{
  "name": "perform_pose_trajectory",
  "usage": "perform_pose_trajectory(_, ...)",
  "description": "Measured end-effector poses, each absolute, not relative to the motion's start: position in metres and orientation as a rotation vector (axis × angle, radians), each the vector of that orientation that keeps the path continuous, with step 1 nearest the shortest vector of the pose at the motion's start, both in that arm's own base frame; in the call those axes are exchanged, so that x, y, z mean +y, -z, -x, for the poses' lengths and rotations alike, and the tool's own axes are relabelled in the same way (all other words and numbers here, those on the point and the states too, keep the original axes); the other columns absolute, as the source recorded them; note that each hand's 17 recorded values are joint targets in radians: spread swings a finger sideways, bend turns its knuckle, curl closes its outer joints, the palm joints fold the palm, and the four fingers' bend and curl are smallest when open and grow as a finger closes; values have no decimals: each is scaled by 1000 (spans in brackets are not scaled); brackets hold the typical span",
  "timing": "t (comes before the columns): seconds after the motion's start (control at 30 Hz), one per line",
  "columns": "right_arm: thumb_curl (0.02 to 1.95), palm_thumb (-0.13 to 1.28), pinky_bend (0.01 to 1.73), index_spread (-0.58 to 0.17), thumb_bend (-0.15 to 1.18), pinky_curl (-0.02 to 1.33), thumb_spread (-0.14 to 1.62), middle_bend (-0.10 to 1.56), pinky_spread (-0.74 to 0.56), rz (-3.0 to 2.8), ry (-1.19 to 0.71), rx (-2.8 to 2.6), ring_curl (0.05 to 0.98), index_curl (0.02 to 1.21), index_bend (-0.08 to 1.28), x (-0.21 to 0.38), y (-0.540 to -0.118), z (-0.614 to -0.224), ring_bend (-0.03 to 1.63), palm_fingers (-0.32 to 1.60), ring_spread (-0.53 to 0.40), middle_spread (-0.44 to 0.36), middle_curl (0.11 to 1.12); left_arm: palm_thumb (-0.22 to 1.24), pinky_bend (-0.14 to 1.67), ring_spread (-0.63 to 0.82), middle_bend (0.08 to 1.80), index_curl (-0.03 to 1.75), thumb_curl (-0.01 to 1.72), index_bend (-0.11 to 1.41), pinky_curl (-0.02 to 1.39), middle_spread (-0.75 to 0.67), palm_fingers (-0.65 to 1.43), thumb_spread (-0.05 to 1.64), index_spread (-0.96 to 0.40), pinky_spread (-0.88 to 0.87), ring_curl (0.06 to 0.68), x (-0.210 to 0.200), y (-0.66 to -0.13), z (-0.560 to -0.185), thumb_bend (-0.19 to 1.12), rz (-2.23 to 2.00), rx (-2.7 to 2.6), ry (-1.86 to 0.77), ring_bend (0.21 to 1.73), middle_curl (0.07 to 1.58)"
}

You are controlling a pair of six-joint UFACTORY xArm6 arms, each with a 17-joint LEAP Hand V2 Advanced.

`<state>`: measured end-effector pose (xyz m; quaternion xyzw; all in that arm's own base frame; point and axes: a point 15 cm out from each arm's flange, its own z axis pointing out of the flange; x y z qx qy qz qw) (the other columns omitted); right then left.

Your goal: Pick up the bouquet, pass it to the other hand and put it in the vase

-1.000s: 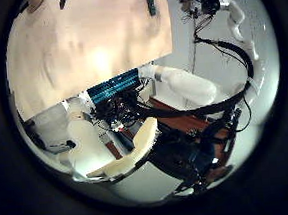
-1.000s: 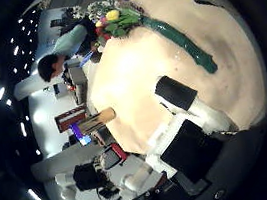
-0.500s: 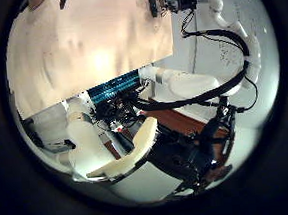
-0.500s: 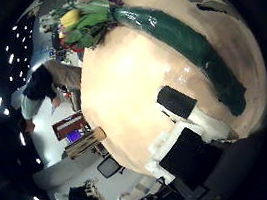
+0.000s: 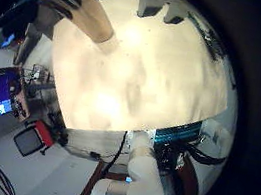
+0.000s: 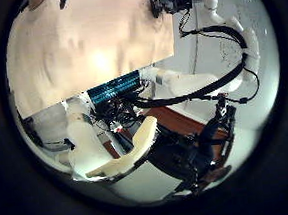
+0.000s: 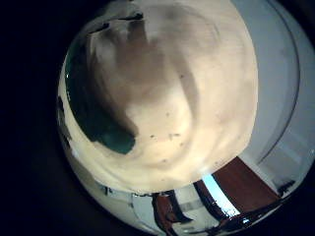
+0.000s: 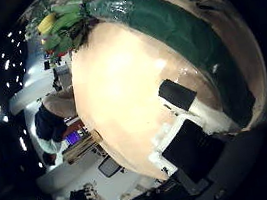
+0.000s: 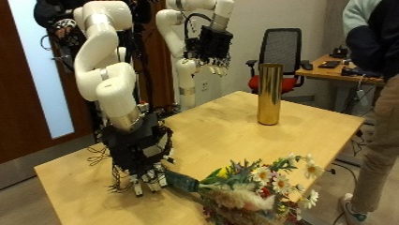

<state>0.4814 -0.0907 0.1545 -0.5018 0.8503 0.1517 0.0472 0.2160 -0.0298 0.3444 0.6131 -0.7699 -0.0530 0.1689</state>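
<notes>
**Shallow approach risks a wrapper-only grab**

The right hand's fingers hang straight and released, just above the bouquet's green-wrapped stem end. The bouquet lies on the tabletop near its front edge. Closing on slick wrapping alone could let it slip or roll. The left hand waits high, relaxed, well away from the gold vase.

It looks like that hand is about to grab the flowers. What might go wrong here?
The bouquet lies close to the table's front edge, so a clumsy touch by the right hand might nudge it off. The hand hangs over the green wrapped stem end, and a grip there may let the heavy flower heads droop. The vase is tall and narrow, so it might tip when the stems go in.
</notes>
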Motion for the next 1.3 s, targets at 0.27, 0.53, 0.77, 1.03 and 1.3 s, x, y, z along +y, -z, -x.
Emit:
perform_pose_trajectory(0.27,441,696,615,-87,-24,69,1018,623,103,1558,-466,2619,283,420,200,-89,-148,-494,880,381,-41,61,493,316,187,573,195,355,308,181,269,390,97,869,207,535,226,-28,-349,-215,-33,-1752,-2192,147,317,309)
perform_pose_trajectory(0.53,440,699,583,-96,-26,58,1008,612,115,1579,-476,2648,270,430,201,-89,-143,-499,865,428,-44,60,486,319,185,575,199,353,309,179,267,407,101,870,206,535,226,-27,-348,-215,-32,-1753,-2192,154,319,310)
perform_pose_trajectory(0.77,447,724,571,-114,-23,45,997,620,101,1612,-545,2678,260,440,199,-89,-139,-502,866,486,-63,47,486,318,186,576,197,353,309,180,266,398,100,871,204,535,227,-27,-348,-215,-32,-1753,-2190,155,320,312)
perform_pose_trajectory(1.03,458,766,609,-197,-24,-2,974,672,-19,1641,-573,2716,270,477,228,-92,-133,-496,937,704,-169,-39,507,324,186,578,199,351,314,178,266,395,103,868,206,534,225,-26,-349,-218,-32,-1759,-2194,151,317,315)
perform_pose_trajectory(1.3,461,768,652,-223,-26,-9,968,680,-75,1680,-656,2729,280,512,230,-90,-128,-501,950,697,-195,-65,523,325,184,575,207,350,316,177,263,393,108,876,207,534,227,-26,-350,-220,-32,-1760,-2193,152,317,318)
